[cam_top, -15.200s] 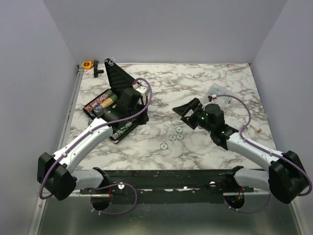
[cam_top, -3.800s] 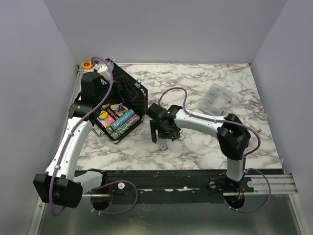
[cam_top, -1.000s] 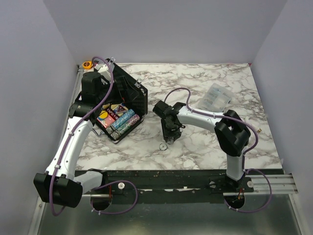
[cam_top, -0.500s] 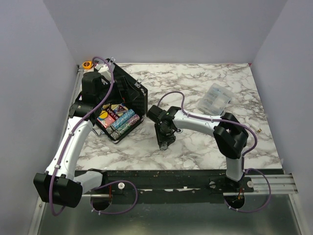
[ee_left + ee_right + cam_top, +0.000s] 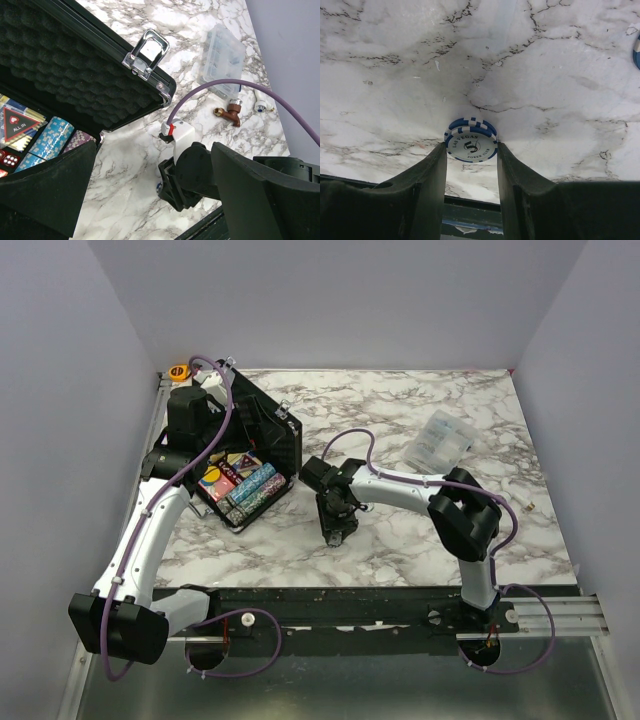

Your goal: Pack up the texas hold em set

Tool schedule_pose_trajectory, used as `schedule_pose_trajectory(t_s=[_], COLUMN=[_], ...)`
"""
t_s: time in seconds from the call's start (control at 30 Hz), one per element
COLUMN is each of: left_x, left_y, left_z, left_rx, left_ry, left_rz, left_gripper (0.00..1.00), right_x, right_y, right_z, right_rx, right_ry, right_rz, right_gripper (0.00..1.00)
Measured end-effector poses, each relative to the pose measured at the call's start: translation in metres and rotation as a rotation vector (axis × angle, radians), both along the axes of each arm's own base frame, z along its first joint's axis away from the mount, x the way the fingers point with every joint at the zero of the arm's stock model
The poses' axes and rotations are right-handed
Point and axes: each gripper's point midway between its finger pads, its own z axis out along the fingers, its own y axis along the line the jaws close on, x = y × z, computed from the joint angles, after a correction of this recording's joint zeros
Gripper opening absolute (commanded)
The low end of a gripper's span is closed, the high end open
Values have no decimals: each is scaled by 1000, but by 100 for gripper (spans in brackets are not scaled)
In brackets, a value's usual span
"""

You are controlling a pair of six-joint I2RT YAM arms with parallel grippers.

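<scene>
A: Far left first, what's there?
B: Orange tape roll (image 5: 179,371) in back-left corner of marble table (image 5: 400,390), apart from the rest. Just right of it, black case (image 5: 240,512) sits open on table's left side. Lid (image 5: 262,435) is raised & tilted back, w/ egg-crate foam lining showing

A: Contents?
B: Rows of chips (image 5: 252,487) in the base, blue & purple among them. "ALL IN" triangle piece (image 5: 18,122) + red dice (image 5: 7,161) beside them. Silver latch (image 5: 146,54) on lid edge, unfastened

A: Left gripper?
B: Left gripper (image 5: 154,150) is up by the lid's rear-left side. Fingers spread wide, nothing btw them in wrist view

A: Mid table?
B: Right gripper (image 5: 470,150) points down at the marble, just right of the case & a bit nearer the front. Fingers clamped on a blue-white chip (image 5: 471,146) marked "Las Vegas Poker Club", 5 on its face. A 2nd blue-white rim shows just behind it, can't tell if that's a separate chip. Can't tell if held chip touches table either

A: Right side?
B: Clear plastic box (image 5: 440,440) mid-right, well apart from case. Small brass fitting (image 5: 227,111) near it
</scene>
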Motion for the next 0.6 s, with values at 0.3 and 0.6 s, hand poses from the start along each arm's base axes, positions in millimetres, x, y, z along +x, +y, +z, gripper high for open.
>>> schedule_pose_trajectory(t_s=[0.3, 0.6], left_x=[-1, -1], left_y=[-2, -2], left_z=[0, 0], left_rx=[0, 0], left_ry=[0, 0], left_rz=[-5, -6], left_gripper=[96, 97], right_x=[0, 14], right_y=[1, -8], right_z=[0, 6], right_rx=[2, -3], right_ry=[3, -24], right_rz=[1, -16], right_gripper=[63, 74])
